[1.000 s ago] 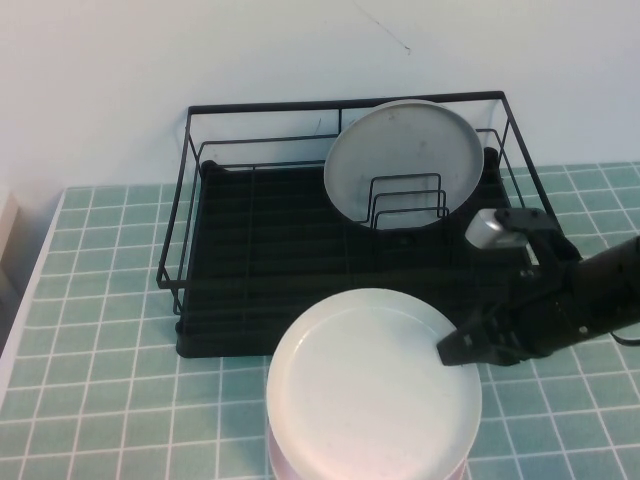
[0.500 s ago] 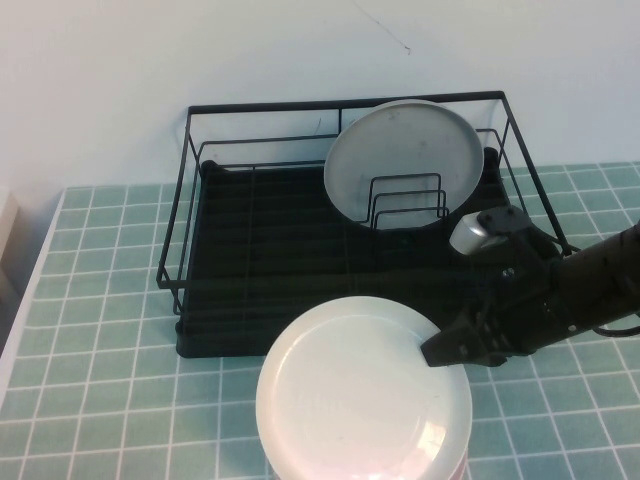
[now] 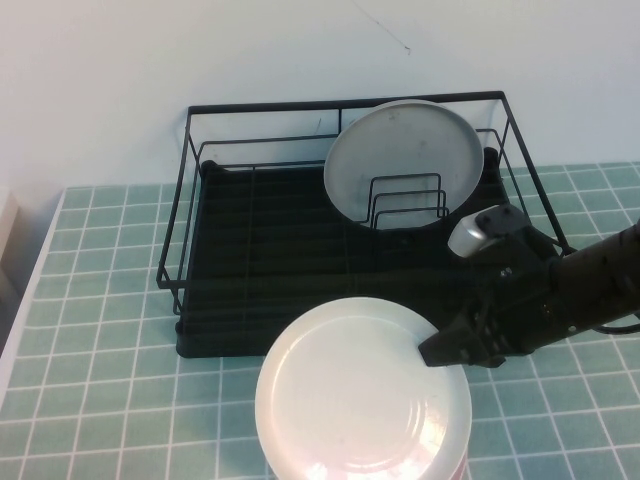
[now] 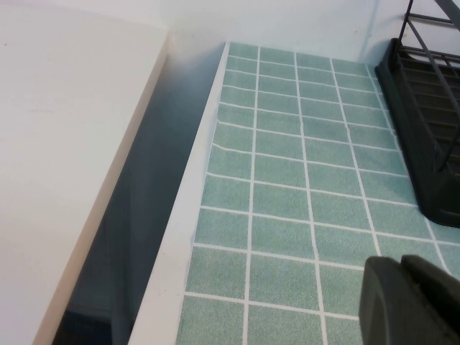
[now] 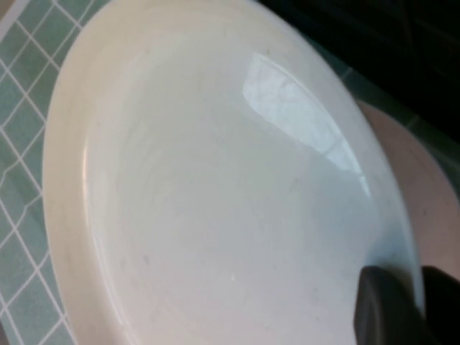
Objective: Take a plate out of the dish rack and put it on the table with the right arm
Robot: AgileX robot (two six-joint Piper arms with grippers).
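Note:
The glossy white plate lies nearly flat in front of the dish rack, right over a pale pink plate on the teal tiled table. My right gripper is shut on the plate's right rim. In the right wrist view the rim of the plate runs between the two black fingers of the right gripper, with the pink plate just beneath. My left gripper hangs shut and empty over the table's left side.
A duller grey-white plate stands upright against the wire dividers at the rack's back right. The table's white left edge drops off beside a pale surface. The rack's black corner lies to the left gripper's right.
The right gripper has carried the plate a little leftward over the pink plate. In the last half second it barely moved.

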